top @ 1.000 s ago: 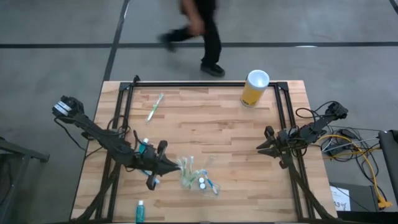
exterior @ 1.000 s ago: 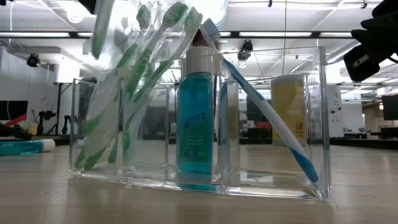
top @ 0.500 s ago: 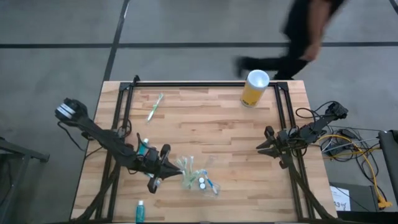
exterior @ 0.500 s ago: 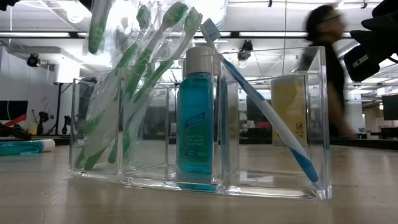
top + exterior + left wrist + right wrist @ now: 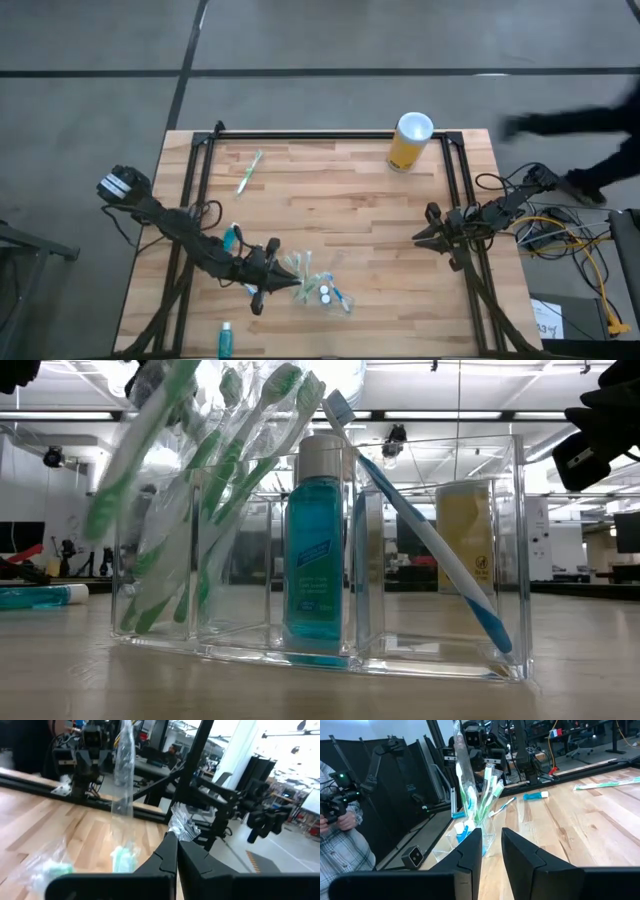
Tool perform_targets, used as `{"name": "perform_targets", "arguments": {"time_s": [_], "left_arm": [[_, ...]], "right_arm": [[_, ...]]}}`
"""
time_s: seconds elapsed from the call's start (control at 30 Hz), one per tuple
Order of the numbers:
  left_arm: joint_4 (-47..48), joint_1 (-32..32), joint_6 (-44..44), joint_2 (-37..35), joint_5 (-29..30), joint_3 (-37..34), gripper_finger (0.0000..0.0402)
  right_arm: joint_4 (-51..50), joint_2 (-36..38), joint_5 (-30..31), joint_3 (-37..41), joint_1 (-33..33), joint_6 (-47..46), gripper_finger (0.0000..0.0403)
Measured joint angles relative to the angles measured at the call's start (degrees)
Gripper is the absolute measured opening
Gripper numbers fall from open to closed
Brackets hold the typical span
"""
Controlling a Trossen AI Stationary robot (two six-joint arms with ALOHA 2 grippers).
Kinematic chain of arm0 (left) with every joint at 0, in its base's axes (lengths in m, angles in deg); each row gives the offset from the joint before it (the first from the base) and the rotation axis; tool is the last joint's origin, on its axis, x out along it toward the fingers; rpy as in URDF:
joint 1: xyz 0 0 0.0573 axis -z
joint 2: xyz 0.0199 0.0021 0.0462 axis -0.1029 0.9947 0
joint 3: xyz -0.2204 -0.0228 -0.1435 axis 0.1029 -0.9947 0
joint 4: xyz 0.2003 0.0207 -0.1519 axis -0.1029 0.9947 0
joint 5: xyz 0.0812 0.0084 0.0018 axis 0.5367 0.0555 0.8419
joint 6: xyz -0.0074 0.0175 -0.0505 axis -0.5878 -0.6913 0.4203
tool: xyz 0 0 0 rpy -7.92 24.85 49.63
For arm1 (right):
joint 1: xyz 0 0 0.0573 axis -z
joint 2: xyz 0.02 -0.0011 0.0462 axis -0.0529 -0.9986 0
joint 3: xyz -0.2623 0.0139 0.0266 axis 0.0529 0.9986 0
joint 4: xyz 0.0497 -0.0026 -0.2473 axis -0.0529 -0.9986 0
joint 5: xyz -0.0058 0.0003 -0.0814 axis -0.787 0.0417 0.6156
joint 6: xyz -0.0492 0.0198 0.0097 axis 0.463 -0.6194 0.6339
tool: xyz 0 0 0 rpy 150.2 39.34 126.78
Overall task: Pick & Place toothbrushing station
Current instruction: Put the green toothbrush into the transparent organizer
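**Left pincer carries a wrapped toothbrush to the clear holder**

The left gripper (image 5: 283, 280) is pinched tight on the crinkly clear wrapper of a green-and-white toothbrush (image 5: 135, 475). In the left wrist view its fingers meet on the wrapper's bunched end and the packet hangs below them. It hangs just beside the clear plastic holder (image 5: 505, 540), on the side nearer the left arm. In the low view the held brush tilts above the holder's end compartment, not yet seated.

The holder sits near the table's front edge. That end compartment already has several green brushes (image 5: 262, 435) leaning in it. A teal bottle with a white cap (image 5: 316, 550) stands in the middle, and a blue-and-white brush (image 5: 430, 540) leans in the far section.

Judging by looks, the brush is very light and stiff, but its film sleeve is slick and soft, so it may swing or slip in the grip. A hold on the handle through the wrapper would likely be steadier than on loose film. The holder seems light too and could slide if nudged.

Well away from the holder lie a loose green brush (image 5: 248, 172) toward the table's back and a teal bottle (image 5: 226, 340) at the front edge. A yellow cylinder (image 5: 409, 142) stands at the back.

The right gripper (image 5: 424, 237) waits at the table's right side, fingers slightly apart, holding nothing.
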Motion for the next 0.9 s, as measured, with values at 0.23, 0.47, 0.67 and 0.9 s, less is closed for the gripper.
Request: {"name": "perform_targets", "arguments": {"time_s": [0.23, 0.47, 0.67, 0.9], "left_arm": [[-3.38, -0.04, -1.0, -1.81, 0.03, 0.24, 0.0005], [-1.1, -0.04, -8.17, -4.81, -0.07, 0.59, 0.0005], [4.17, -0.04, -3.35, -3.97, 0.38, 0.22, 0.0005], [6.05, -0.04, -2.14, -1.95, 1.51, 0.15, 0.0005]], "right_arm": [[0.0, -0.01, -0.01, -0.01, 0.0, 0.01, 0.0079], [0.0, 0.0, -0.02, 0.0, 0.0, 0.0, 0.008], [0.0, -0.02, -0.01, 0.0, 0.0, 0.0, 0.007], [0.0, -0.02, 0.0, 0.0, 0.0, 0.0, 0.0073]]}}
